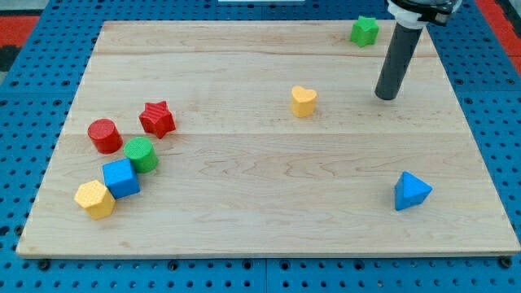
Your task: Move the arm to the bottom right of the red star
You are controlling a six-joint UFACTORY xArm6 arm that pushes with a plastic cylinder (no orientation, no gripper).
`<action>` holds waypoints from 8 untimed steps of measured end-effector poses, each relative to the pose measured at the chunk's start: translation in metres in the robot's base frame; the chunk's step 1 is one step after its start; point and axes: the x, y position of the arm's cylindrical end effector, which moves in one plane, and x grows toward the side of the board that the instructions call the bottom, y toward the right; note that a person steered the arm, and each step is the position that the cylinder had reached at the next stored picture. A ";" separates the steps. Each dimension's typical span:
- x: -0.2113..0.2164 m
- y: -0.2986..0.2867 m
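Observation:
The red star lies on the wooden board at the view's left. My tip rests on the board at the view's upper right, far to the right of the red star and slightly above its level. A yellow heart lies between the star and my tip, about a hundred pixels left of the tip. A green star lies above and left of my tip near the board's top edge.
Next to the red star sit a red cylinder, a green cylinder, a blue cube and a yellow hexagonal block. A blue triangular block lies at the lower right. Blue pegboard surrounds the board.

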 end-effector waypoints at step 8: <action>0.079 -0.267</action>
